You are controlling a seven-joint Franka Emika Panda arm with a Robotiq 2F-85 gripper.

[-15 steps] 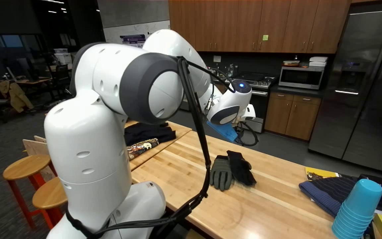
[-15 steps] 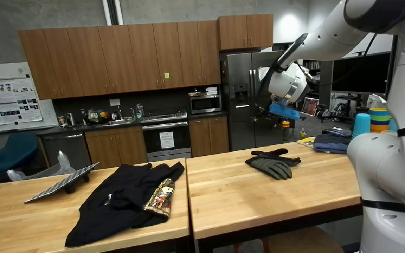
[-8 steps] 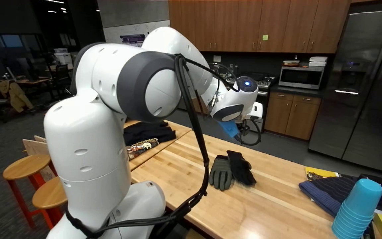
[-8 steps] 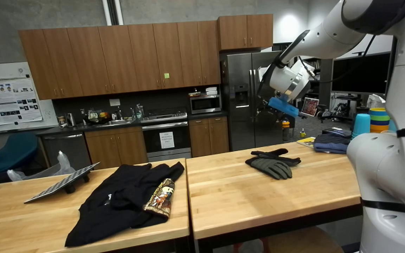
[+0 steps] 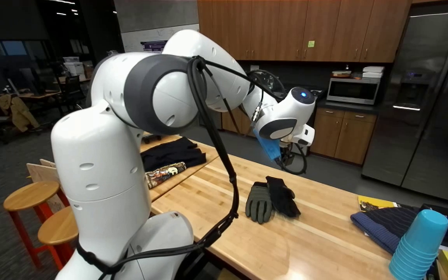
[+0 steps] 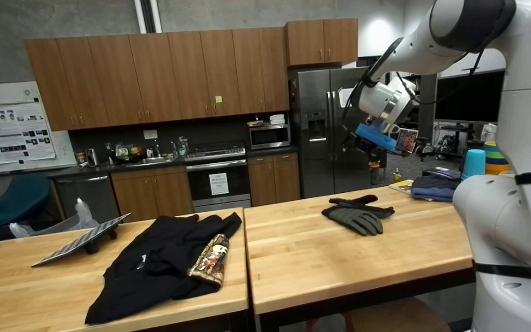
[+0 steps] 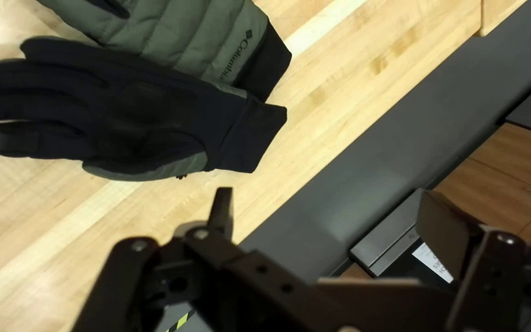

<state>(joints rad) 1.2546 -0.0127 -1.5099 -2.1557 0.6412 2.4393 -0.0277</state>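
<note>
- Brown cabinets (image 6: pixel 187 74) line the wall beyond the wooden counter (image 6: pixel 302 267), where a green glove (image 7: pixel 191 37) and a black glove (image 7: pixel 155 101) lie overlapping.
- Blue cups (image 5: pixel 418 243) and a navy knit cap (image 5: pixel 385 222) sit well apart from them.
- My arm (image 5: pixel 103 155) hides part of a black garment (image 5: pixel 175 153) in an exterior view.
- I hold the fingers (image 7: pixel 221 210) spread and released, raised clear of the gloves.
- Only the wrist view lets me read "Columbia" on the green glove; a sign (image 6: pixel 219 183) on the oven (image 6: pixel 198 182) reads "FOR RESEARCH PURPOSES ONLY".
</note>
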